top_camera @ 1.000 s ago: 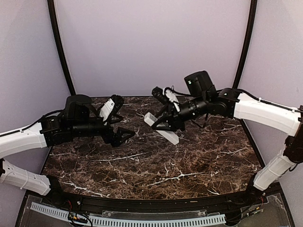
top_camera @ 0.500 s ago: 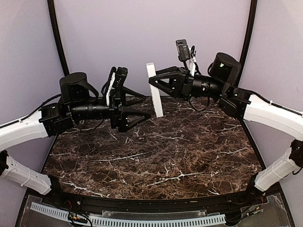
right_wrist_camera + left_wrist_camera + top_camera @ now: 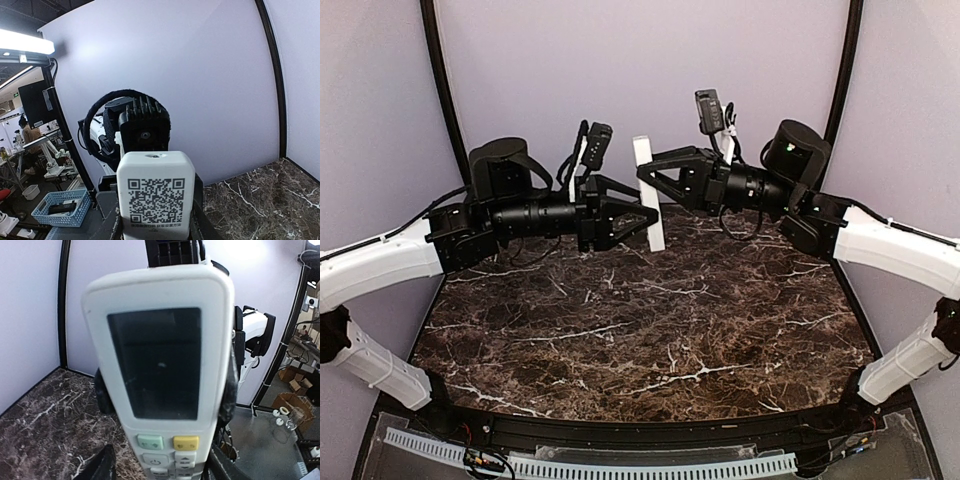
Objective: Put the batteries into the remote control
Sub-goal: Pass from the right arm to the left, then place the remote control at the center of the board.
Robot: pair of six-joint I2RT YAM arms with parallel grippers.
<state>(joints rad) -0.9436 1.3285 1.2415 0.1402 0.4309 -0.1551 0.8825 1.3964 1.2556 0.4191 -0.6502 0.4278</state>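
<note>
White remote control upright midair | right gripper clamps it | left gripper flanks base, grip unclear

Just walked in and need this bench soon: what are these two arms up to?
The right gripper holds the remote control upright in the air over the far part of the table, clamped by its side edges. The left gripper is open, its fingers flanking the remote's lower part without visibly gripping. No batteries show in any view, so loading seems not to have begun.
</note>
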